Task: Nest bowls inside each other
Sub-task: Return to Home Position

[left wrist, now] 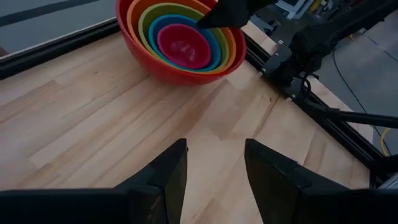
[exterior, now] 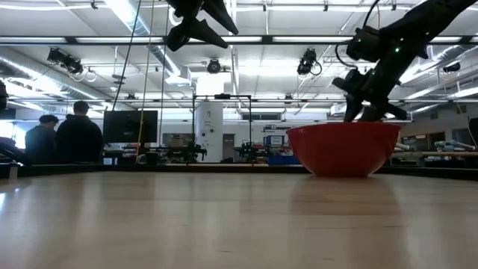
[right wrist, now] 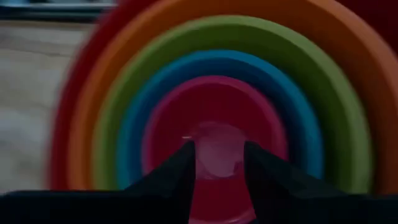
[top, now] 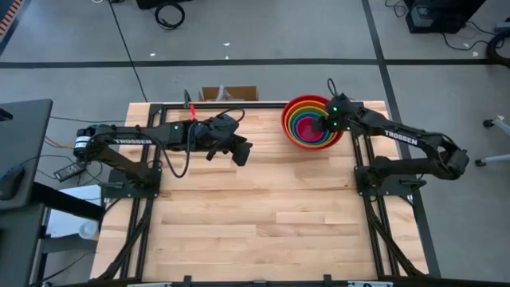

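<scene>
Right gripper (right wrist: 219, 147) hangs just over the nested bowls (top: 296, 131), fingers parted with nothing between them. Red bowl (exterior: 343, 153) is outermost, then orange bowl (right wrist: 205, 7), green bowl (right wrist: 230, 32), blue bowl (right wrist: 230, 62) and pink bowl (right wrist: 214, 102). They sit at 1 o'clock on the table (top: 263, 231), close to its far edge. Left gripper (top: 241, 151) hovers at 11 o'clock, fingers open and empty, well apart. Open wood stretches toward 6 o'clock.
</scene>
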Controlling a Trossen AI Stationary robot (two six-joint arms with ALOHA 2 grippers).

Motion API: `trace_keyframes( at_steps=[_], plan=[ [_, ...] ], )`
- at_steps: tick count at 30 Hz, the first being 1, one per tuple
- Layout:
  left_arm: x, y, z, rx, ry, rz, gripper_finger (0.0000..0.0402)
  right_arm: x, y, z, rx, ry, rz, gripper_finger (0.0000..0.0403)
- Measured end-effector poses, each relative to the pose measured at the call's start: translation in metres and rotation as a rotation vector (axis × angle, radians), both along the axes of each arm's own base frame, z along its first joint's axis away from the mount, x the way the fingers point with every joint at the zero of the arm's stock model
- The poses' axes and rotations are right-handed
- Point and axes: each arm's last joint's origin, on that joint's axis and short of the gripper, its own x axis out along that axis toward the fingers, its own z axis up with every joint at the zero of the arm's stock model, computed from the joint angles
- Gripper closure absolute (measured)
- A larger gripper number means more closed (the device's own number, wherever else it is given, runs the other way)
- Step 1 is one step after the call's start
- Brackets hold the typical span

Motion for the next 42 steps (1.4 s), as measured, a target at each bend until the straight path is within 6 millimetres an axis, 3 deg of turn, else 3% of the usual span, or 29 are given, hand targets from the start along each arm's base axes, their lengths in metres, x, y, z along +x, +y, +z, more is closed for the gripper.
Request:
trace_keyframes(
  at_steps=[3,12,16,20,24,27,30,35,42],
  plan=[
    [-0.005,0.000,0.005,0.009,-0.013,-0.006,0.0240,-0.001,0.005,0.013,-0.030,-0.112,0.097,0.0262],
    [-0.044,0.001,0.050,0.142,-0.178,-0.052,0.0265,0.018,0.033,0.072,-0.194,-0.658,0.467,0.0281],
    [-0.047,-0.003,0.066,0.257,-0.285,-0.105,0.0283,0.035,0.057,0.088,-0.243,-0.810,0.617,0.0304],
    [-0.054,-0.014,0.071,0.298,-0.345,-0.141,0.0309,0.042,0.092,0.095,-0.306,-0.837,0.765,0.0345],
    [-0.078,-0.025,0.045,0.281,-0.372,-0.173,0.0350,0.028,0.123,0.098,-0.378,-0.767,0.830,0.0392],
    [-0.099,-0.030,0.015,0.275,-0.442,-0.180,0.0386,0.012,0.139,0.099,-0.437,-0.714,0.858,0.0393],
    [-0.122,-0.031,-0.013,0.277,-0.520,-0.183,0.0396,-0.004,0.149,0.096,-0.516,-0.615,0.902,0.0394],
    [-0.148,-0.029,-0.040,0.357,-0.603,-0.206,0.0395,-0.029,0.150,0.090,-0.646,-0.448,0.955,0.0397],
    [-0.172,-0.027,-0.063,0.505,-0.580,-0.221,0.0395,-0.059,0.143,0.094,-0.726,-0.499,0.870,0.0400]
  ],
)
